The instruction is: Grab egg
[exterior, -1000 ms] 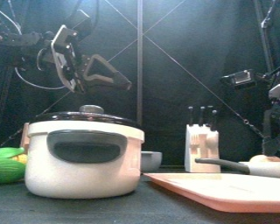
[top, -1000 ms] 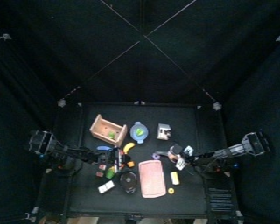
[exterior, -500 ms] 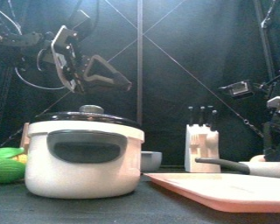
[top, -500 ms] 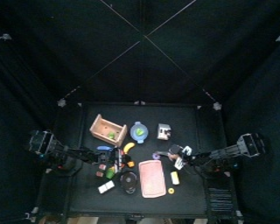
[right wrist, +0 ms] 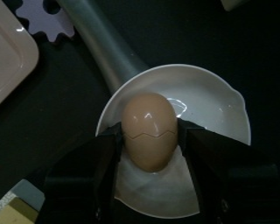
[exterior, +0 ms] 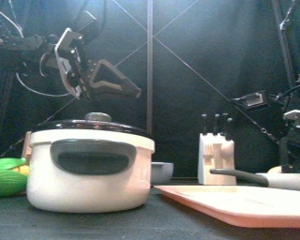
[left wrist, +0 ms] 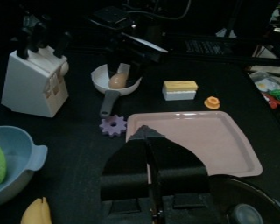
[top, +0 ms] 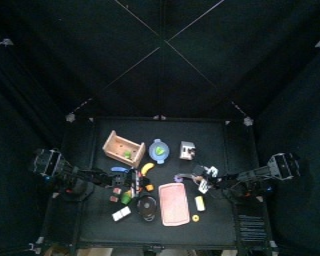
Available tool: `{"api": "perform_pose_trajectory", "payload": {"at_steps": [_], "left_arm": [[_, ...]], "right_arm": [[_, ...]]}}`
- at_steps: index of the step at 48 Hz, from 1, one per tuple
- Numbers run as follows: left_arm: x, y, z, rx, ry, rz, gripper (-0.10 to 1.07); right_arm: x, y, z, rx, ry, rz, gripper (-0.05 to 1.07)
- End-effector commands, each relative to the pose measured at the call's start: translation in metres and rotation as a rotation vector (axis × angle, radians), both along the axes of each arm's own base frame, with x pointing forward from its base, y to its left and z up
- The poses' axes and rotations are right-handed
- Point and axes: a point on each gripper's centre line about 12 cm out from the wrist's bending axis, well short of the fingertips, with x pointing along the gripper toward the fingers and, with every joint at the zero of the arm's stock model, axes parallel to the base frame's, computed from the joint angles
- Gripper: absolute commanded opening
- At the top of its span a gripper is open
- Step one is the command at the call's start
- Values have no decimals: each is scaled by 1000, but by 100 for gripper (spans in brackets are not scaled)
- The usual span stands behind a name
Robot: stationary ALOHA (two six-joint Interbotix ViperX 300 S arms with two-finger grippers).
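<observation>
The right gripper (right wrist: pixel 149 162) was positioned directly above a small white bowl (right wrist: pixel 219 109), and its two black fingers (right wrist: pixel 90 171) were spread apart, one on either side of the egg (right wrist: pixel 149 129). The egg, tan with a wavy crack line drawn around its middle, was seen lying in the bowl between the fingers; whether the pads were touching its shell could not be determined. A grey handle (right wrist: pixel 101 48) was seen extending away from the bowl beyond the fingertips, with a purple gear-shaped piece (right wrist: pixel 43 19) and the corner of a pink tray (right wrist: pixel 4 61) lying further out to one side. In the left wrist view, the left gripper (left wrist: pixel 154 166) was held above the table with its fingers almost closed and nothing between them. Ahead of those fingertips, the pink tray (left wrist: pixel 195 140) was seen just beyond them, the purple gear (left wrist: pixel 115 125) beside it, and the bowl with the egg (left wrist: pixel 118 80) further off, beneath the right arm. A white knife block (left wrist: pixel 35 79), a yellow block (left wrist: pixel 181 88) and a blue bowl (left wrist: pixel 11 153) were also visible around the left gripper. In the front view, a cream-coloured pot (exterior: pixel 90 169) with a dark lid was seen nearest the camera.
</observation>
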Motion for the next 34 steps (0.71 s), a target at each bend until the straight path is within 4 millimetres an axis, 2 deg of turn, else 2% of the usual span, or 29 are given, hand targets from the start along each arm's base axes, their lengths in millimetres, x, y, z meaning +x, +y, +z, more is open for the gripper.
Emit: {"api": "perform_pose_trajectory", "payload": {"at_steps": [1,19,34], "left_arm": [[5,0,9,-4,-33,3,20],[5,0,9,-4,-33,3,20],[5,-1,9,-4,-33,2,20]], "right_arm": [[2,-1,2,2,-6,-11,64],[7,0,22,-1,-85,-6,61],[6,0,24,3,-94,-10,61]]}}
